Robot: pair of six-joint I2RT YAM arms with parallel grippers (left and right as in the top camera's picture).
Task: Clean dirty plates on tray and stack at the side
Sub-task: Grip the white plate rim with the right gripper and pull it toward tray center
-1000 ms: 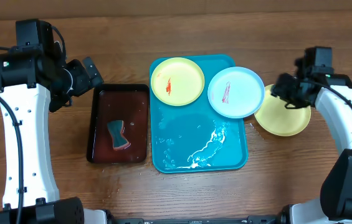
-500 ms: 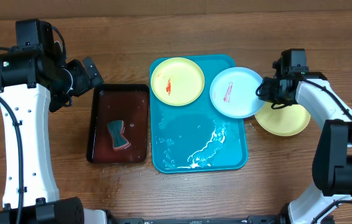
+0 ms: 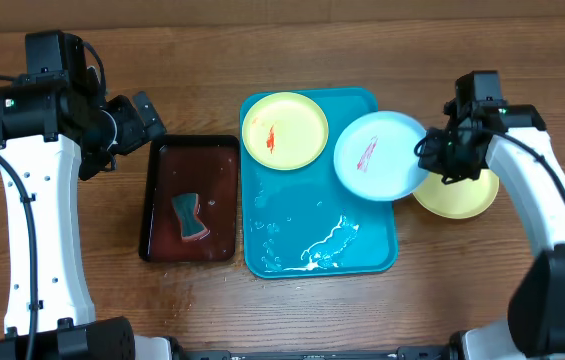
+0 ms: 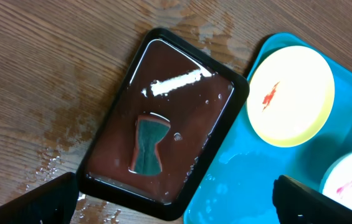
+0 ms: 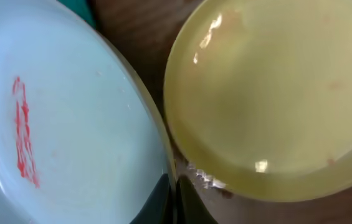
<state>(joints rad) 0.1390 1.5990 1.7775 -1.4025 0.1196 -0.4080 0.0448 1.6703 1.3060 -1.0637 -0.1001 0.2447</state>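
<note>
A white-bluish plate [image 3: 377,155] with a red smear hangs tilted over the right edge of the turquoise tray [image 3: 302,225]. My right gripper [image 3: 434,158] is shut on its right rim. In the right wrist view the two fingers [image 5: 163,202] pinch the thin edge of this plate [image 5: 51,112]. A pale yellow plate [image 3: 284,130] with a red smear lies at the tray's back left. Another yellow plate [image 3: 457,195] lies on the table right of the tray, also visible in the right wrist view [image 5: 269,93]. My left gripper [image 4: 176,205] is open, high above the black tray, holding nothing.
A black tray [image 3: 147,200] with reddish-brown liquid stands left of the turquoise tray, with a teal sponge [image 3: 191,217] lying in it. Water and foam lie on the turquoise tray's front half [image 3: 327,240]. Water drops wet the wood beside the black tray [image 4: 51,162].
My right gripper moved in from the right, shut on the white plate's rim and raised that edge. The left arm has stayed still.
</note>
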